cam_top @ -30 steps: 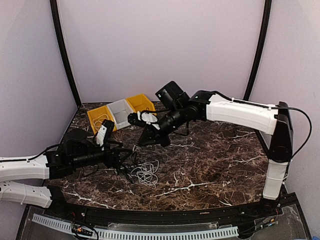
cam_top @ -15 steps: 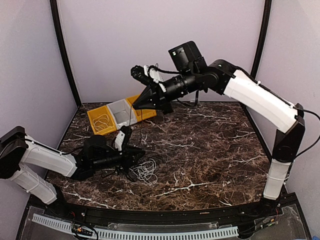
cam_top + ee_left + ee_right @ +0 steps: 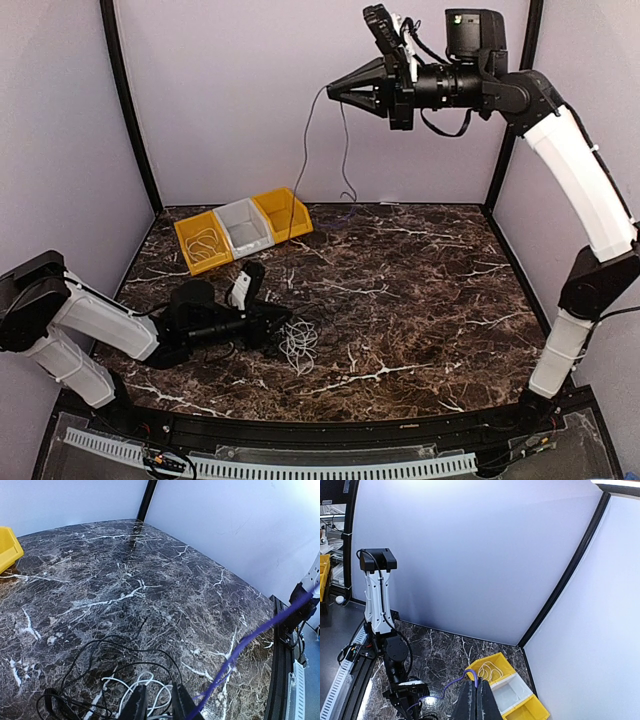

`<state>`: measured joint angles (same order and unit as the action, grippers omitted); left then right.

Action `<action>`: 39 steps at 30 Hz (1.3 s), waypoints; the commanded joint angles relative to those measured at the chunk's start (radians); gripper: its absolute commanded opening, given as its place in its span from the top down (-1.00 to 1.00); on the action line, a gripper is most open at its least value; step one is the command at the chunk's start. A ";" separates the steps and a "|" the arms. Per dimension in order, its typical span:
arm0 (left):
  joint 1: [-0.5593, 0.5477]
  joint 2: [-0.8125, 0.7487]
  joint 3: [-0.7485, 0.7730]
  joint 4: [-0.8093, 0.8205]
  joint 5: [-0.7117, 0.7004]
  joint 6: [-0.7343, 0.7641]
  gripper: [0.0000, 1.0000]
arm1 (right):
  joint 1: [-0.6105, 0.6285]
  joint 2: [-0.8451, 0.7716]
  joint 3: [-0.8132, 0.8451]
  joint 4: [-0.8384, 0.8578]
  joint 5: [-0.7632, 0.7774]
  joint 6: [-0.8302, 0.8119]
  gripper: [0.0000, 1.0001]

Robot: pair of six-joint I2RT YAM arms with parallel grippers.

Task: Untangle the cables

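Table [image 3: 430, 300]: dark stone-look top with white veins, polished, catching a soft shine from the walls.
Walls [image 3: 220, 100]: smooth, matt, pale panels.
Corner posts [image 3: 128, 110]: black, smooth, slight sheen.
Bins [image 3: 296, 228]: moulded plastic, smooth, faintly glossy.
Cables [image 3: 297, 342]: thin, rubbery-looking jackets; the white ones matt, the black ones with a faint shine.
Purple cable [image 3: 250, 640]: smooth jacket, blurred up close.
Arms [image 3: 575, 170]: hard white shells, smooth satin plastic; black joints, matt.
Left gripper [image 3: 157, 706]: black, matt, plastic-looking.
Right gripper [image 3: 477, 702]: black, matt, smooth.
Front rail [image 3: 300, 465]: white slotted plastic strip.
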<state>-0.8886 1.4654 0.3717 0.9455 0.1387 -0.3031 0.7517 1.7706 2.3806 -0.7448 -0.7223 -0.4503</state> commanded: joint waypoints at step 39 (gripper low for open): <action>-0.046 -0.316 0.283 -0.460 -0.220 0.067 -0.37 | -0.159 -0.249 -0.814 0.288 -0.107 0.111 1.00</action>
<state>-0.9306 1.1183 0.5690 0.5365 -0.0326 -0.2573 0.5892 1.5532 1.6222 -0.5606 -0.7929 -0.3763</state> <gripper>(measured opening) 0.673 0.011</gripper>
